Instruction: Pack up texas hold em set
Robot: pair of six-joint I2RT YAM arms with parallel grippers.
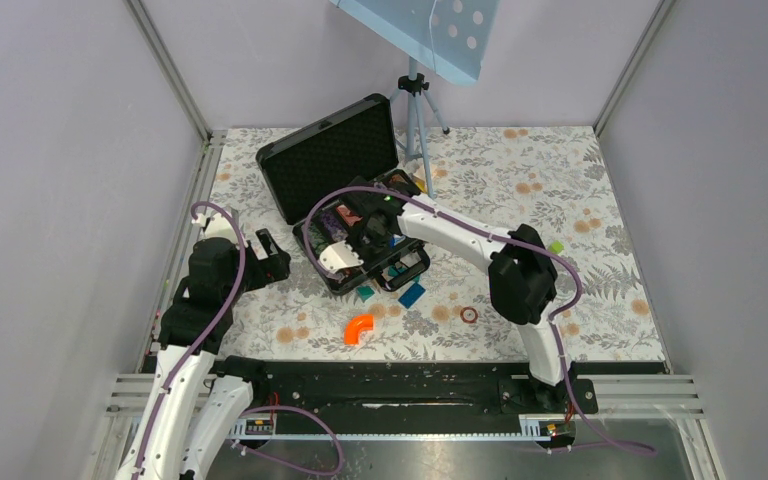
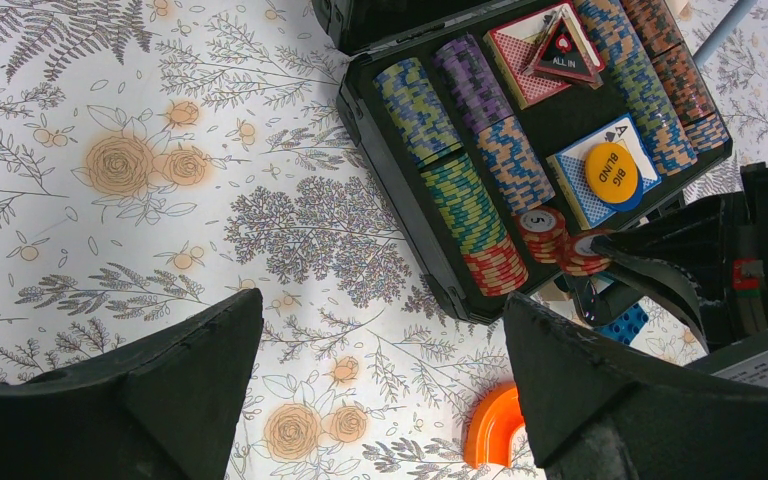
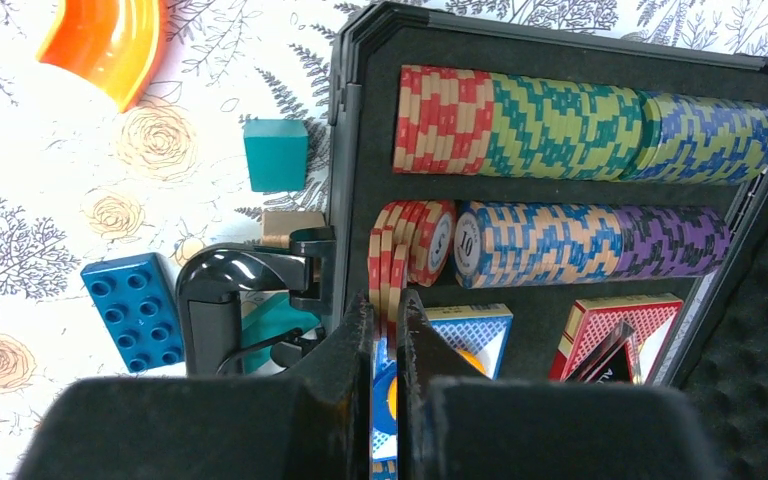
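Jaws of left gripper (image 2: 382, 310) wide, empty, over table (image 2: 110, 250) beside briefcase (image 2: 400, 190); right gripper (image 3: 385, 308) shut, a few red chips held, above leaning red chips (image 3: 410, 250) inside. Chips to be nudged upright, flush with row (image 3: 580, 240), gently. On table, red ring (image 1: 469, 315) too small to be named; slot beneath right gripper hidden.

Right arm (image 1: 450, 235) over open briefcase (image 2: 400, 195), raised lid (image 1: 330, 160) walling far side, blocks (image 1: 412, 295) crowding near edge, tablecloth (image 1: 540, 190) free rightward
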